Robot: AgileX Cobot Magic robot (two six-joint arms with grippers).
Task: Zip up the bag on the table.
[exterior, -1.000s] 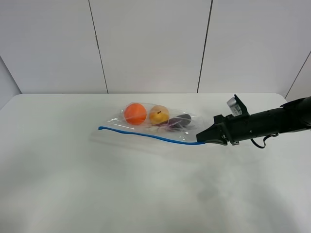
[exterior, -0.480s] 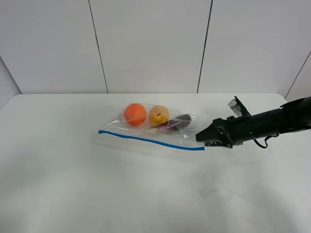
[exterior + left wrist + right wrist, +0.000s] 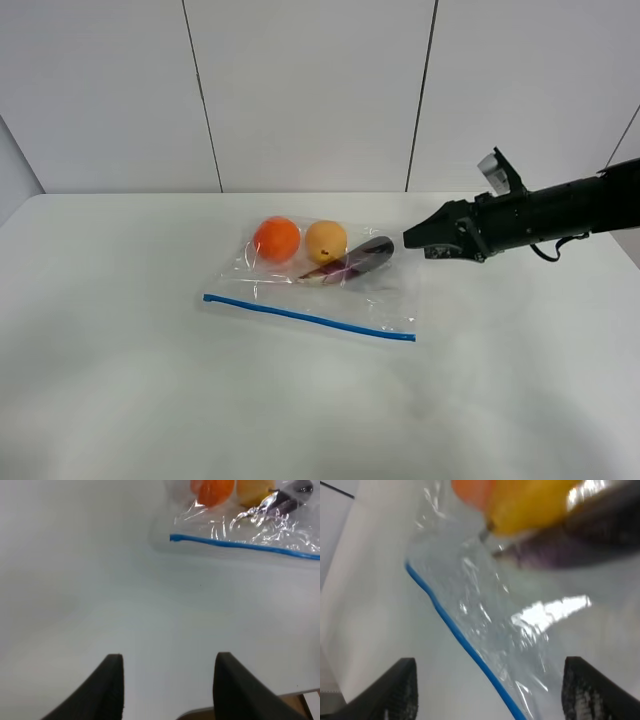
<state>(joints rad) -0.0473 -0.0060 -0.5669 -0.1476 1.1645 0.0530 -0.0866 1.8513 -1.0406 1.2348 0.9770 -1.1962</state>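
The clear bag (image 3: pixel 330 290) lies flat on the white table (image 3: pixel 140 390). Its blue zipper strip (image 3: pixel 310 318) runs along the near edge. An orange (image 3: pixel 277 239), a yellow fruit (image 3: pixel 326 241) and a purple eggplant (image 3: pixel 360 258) show through it. My right gripper (image 3: pixel 412 239) is open and empty, hovering just right of the bag's far corner, apart from it. The right wrist view shows the bag (image 3: pixel 490 590) and strip (image 3: pixel 455 630) beyond its spread fingers (image 3: pixel 400 690). My left gripper (image 3: pixel 169 657) is open and empty, well short of the bag (image 3: pixel 250 527); it is out of the high view.
White wall panels stand behind the table's far edge. The table's edge and a brown surface (image 3: pixel 300 702) beyond it show by the left gripper.
The right gripper has let go of the zipper strip's right end and has risen and drawn back to the right. The bag has dropped flat, its strip lying nearer the front.
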